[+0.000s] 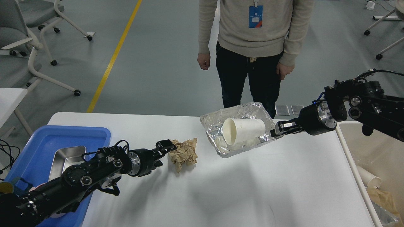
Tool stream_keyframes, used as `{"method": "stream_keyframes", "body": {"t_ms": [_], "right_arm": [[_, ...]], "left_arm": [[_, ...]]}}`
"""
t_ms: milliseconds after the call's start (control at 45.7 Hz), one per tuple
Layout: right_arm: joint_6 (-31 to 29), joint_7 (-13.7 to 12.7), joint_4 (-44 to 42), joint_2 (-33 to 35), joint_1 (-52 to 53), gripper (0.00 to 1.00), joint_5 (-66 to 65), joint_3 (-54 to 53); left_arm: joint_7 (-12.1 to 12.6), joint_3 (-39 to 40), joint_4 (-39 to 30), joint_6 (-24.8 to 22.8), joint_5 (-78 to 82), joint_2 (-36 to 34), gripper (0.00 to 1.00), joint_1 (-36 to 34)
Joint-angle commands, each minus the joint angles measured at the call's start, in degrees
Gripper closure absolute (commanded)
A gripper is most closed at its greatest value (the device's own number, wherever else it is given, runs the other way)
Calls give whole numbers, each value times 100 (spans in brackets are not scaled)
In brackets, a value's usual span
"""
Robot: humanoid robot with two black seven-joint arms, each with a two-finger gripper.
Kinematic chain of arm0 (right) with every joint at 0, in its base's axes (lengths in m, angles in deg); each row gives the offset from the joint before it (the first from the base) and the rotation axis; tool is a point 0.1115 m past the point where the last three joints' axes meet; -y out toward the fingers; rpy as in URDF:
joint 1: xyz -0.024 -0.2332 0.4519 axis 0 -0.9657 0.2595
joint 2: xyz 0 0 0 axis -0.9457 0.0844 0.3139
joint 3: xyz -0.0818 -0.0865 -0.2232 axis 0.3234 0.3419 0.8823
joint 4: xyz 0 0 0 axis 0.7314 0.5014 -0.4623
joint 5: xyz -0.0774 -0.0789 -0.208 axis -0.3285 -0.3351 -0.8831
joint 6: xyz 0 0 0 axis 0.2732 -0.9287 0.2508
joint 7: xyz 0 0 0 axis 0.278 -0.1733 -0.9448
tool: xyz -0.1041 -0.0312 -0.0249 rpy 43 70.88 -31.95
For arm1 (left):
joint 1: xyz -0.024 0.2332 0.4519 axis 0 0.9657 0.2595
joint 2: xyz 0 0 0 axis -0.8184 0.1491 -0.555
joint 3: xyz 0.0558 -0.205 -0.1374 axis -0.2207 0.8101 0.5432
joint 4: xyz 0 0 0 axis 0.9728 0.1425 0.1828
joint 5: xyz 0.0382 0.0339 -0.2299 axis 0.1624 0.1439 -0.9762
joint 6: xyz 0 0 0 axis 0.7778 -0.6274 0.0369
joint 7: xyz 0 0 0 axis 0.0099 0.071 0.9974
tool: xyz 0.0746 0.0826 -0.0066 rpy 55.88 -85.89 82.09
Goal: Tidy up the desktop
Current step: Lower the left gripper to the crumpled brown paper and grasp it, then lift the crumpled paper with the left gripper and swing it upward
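Over the white desktop (252,189), right fingers (279,128) grasp the foil tray (217,123); left fingers (167,148) are open by crumpled paper (184,154).

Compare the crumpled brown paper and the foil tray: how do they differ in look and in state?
The crumpled brown paper is matt tan and lies on the desktop; the foil tray is shiny silver and tilted, gripped at its edge by the right claw. The paper holds nothing; the tray holds a white paper cup. Both are crinkled.
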Motion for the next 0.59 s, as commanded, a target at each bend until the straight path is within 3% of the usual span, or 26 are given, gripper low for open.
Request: {"method": "stream_keyframes", "body": {"t_ms": [0,197,372,569], "right_arm": [[8,0,11,8,0,100,1,-11],[-1,9,37,43,0,100,10,-28],[8,9,98,43,0,100,10,-28],[8,9,98,43,9,100,19,-19]], "left_arm": [[-55,42,175,36,4,229,11,24],[-310,42,509,142,21,457,11,33],[-767,-19,738,291,47,721,11,59],[-811,-46,729,336,100,756,18,130]]}}
